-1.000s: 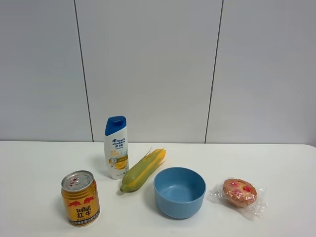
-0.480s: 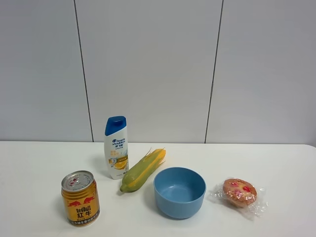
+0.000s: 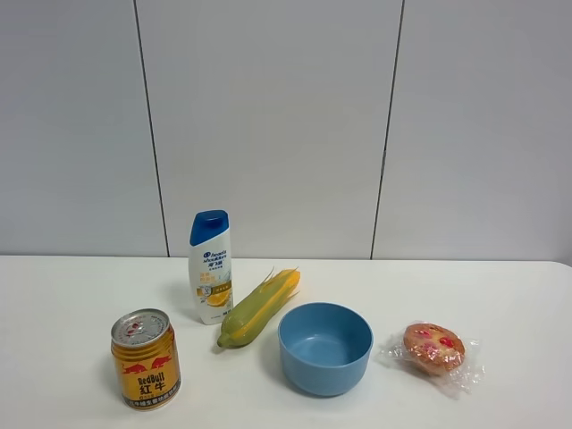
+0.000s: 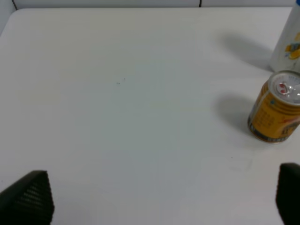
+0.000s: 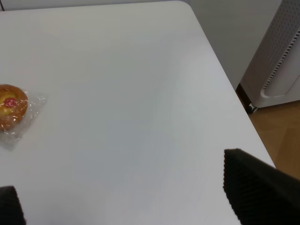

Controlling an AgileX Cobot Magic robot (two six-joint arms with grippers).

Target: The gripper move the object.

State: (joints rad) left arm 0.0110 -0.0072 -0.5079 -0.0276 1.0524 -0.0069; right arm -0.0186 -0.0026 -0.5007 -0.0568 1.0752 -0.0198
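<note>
The gold-yellow Red Bull can (image 3: 146,358) stands upright at the front left of the white table (image 3: 80,304). It also shows in the left wrist view (image 4: 276,107), far off to one side of my left gripper (image 4: 157,206). That gripper's two black fingertips (image 4: 26,197) stand wide apart, open and empty above bare table. My right gripper (image 5: 136,201) is open and empty too, over the table near its right edge. Neither gripper shows in the exterior high view.
A white blue-capped shampoo bottle (image 3: 210,265) stands behind the can. An ear of corn (image 3: 258,307) lies beside it, then a blue bowl (image 3: 324,347) and a wrapped bun (image 3: 433,349), seen also in the right wrist view (image 5: 10,108). The table's right edge (image 5: 220,89) drops to floor.
</note>
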